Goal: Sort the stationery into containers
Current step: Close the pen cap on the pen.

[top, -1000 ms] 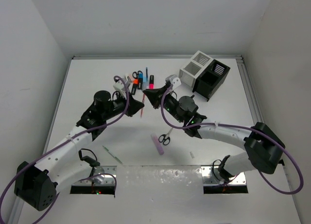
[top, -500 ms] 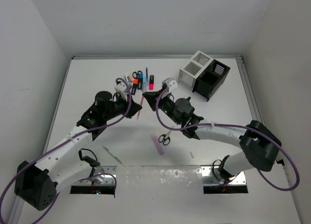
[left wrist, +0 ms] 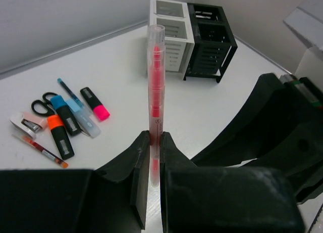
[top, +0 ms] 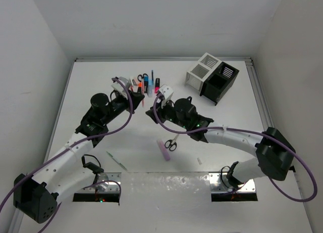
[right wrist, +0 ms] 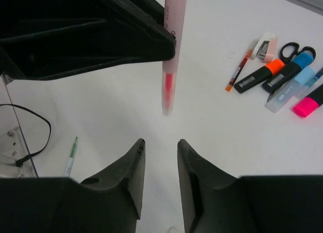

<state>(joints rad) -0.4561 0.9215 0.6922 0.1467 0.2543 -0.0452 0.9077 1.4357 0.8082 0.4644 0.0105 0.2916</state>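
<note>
While tight on the red pen [left wrist: 155,91], left gripper [left wrist: 154,140]; right gripper [right wrist: 160,143] part-open, empty, near its tip

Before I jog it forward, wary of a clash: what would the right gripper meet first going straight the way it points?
Most likely the red pen that the left gripper holds pinched: it hangs just ahead of the open right gripper. Depth is unclear.
</note>
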